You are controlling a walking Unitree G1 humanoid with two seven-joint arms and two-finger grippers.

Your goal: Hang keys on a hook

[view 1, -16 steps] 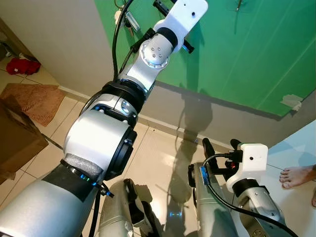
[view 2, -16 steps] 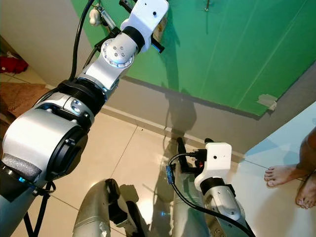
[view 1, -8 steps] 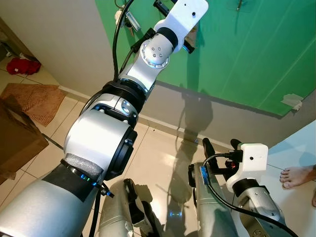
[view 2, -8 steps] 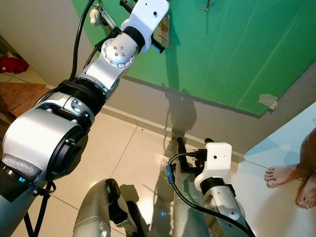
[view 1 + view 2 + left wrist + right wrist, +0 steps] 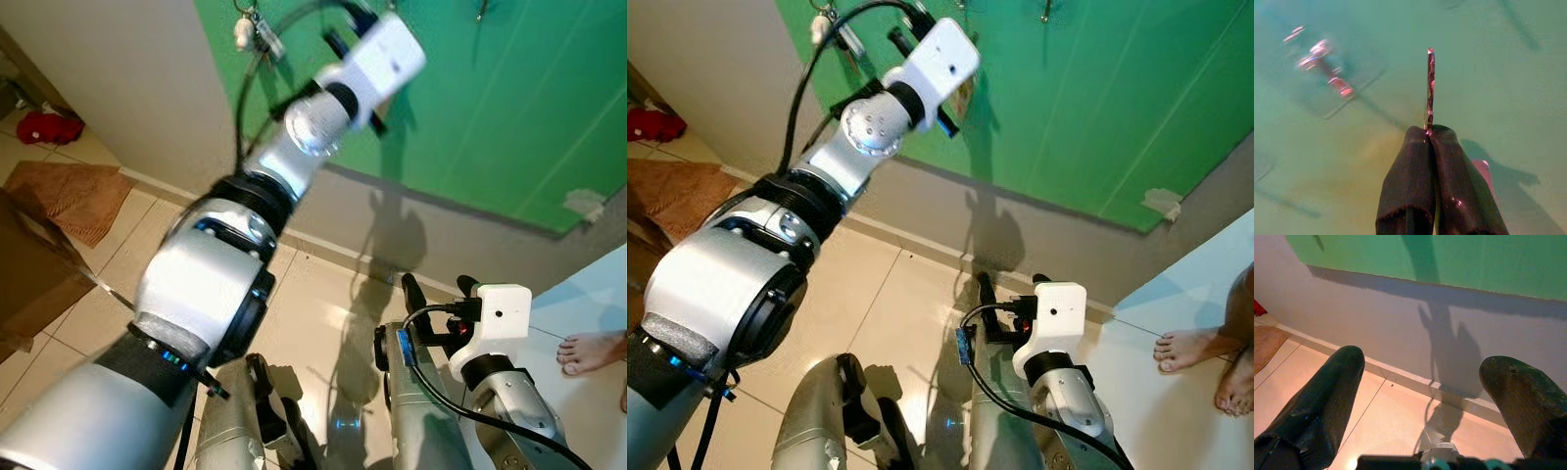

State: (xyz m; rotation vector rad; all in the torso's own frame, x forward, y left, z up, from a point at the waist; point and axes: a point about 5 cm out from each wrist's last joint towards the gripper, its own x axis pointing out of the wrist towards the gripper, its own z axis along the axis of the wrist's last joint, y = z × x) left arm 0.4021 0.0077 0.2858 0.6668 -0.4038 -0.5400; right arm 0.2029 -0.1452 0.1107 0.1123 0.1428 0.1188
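Note:
My left arm is raised against the green wall. Its gripper is shut on a thin metal key ring, seen edge-on between the fingers. A pale tag hangs from the ring beside the wrist. A blurred metal hook sticks out of the wall to one side of the ring, apart from it. Another hook sits high on the wall to the right. A bunch of keys hangs at the wall's left edge. My right gripper is low over the floor, open and holding nothing.
A person's bare foot stands on the tiles at the right. A brown mat, a red cloth and a cardboard box lie at the left. A paper scrap is stuck low on the green wall.
My left arm has swung a little to the right and down along the green wall, still holding the ring, and is blurred by motion. The right arm has not moved.

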